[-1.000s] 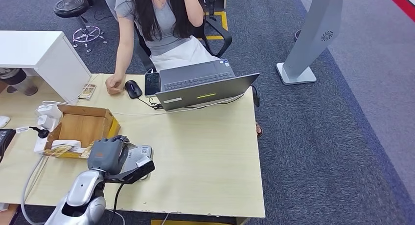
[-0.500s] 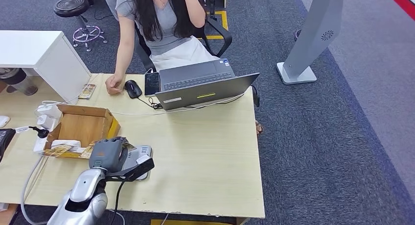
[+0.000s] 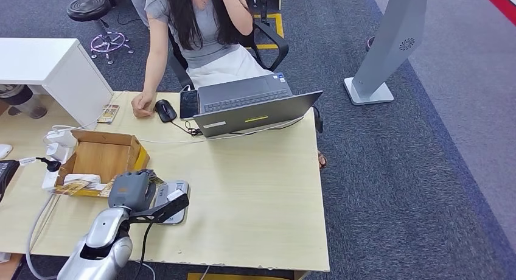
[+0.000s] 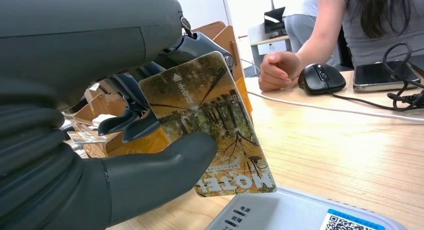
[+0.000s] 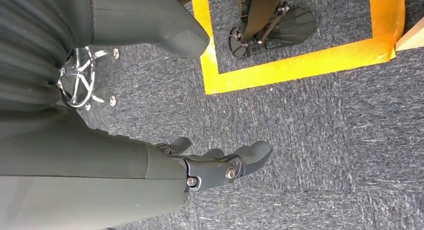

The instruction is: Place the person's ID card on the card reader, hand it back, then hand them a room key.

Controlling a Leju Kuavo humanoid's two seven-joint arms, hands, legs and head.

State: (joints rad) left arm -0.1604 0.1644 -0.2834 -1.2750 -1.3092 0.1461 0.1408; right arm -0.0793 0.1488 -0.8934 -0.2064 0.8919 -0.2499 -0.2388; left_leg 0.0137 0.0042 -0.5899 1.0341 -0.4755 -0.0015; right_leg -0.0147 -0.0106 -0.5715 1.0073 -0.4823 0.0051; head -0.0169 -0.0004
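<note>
Wooden desk (image 3: 255, 182): left hand (image 3: 131, 192) pinches a picture-printed card (image 4: 207, 122) just above the reader (image 4: 280, 212), apparently to set it onto the reader.

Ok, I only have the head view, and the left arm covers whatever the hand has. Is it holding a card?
Observer: Yes. In the left wrist view the left hand pinches a card, held upright.
Operator: ID or room key?
Observer: It has a photo print and lettering that looks like HOTEL.
Operator: Is it on the reader?
Observer: Its lower edge is right over the reader. I cannot tell whether they touch.
Operator: And the right hand?
Observer: The right hand hangs over the carpet, holding nothing, fingers apart.
</note>
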